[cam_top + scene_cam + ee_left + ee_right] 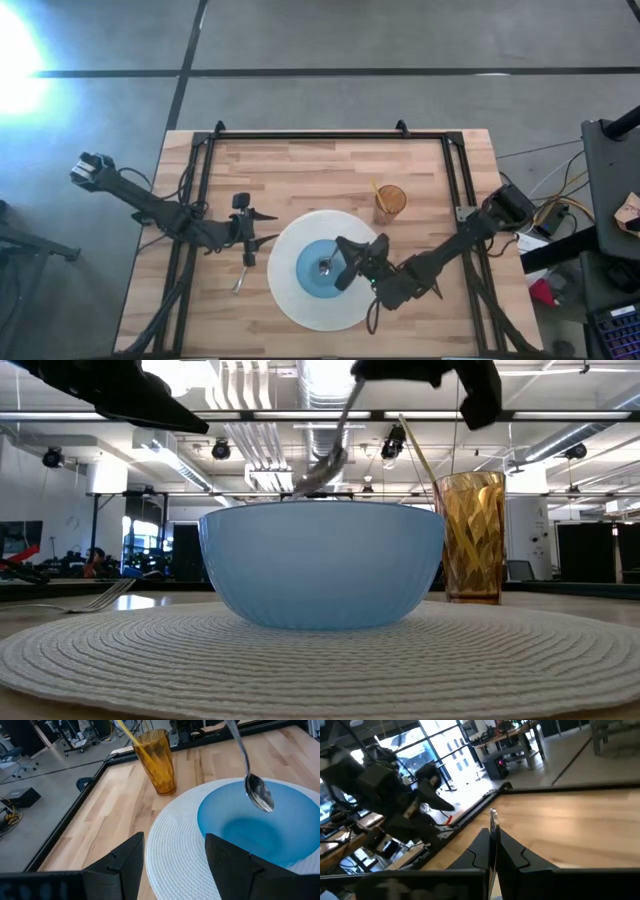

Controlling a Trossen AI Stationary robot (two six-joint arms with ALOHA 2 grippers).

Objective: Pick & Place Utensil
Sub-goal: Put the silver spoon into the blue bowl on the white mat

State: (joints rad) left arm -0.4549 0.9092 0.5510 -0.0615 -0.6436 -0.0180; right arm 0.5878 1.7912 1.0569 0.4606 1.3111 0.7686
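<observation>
A blue bowl stands on a round white woven placemat. A metal spoon hangs tilted over the bowl, its bowl end down, with my right gripper shut on its handle. My left gripper is open and holds nothing. It hovers over the wood just left of the mat, and its fingers point toward the bowl. A fork lies flat on the table below it. An amber cup with a straw stands beyond the mat. My right gripper pinches the spoon's handle between its two fingers. It comes in about level from the table's right side, and the fingers lie across the handle. The handle's free end sticks out past the fingers. The spoon's bowl end hangs clear above the blue bowl.
A black frame rail runs round the tabletop. Bare wood lies between the mat and the far rail, left of the cup. In the low view the cup stands right of the bowl and the fork lies at its left.
</observation>
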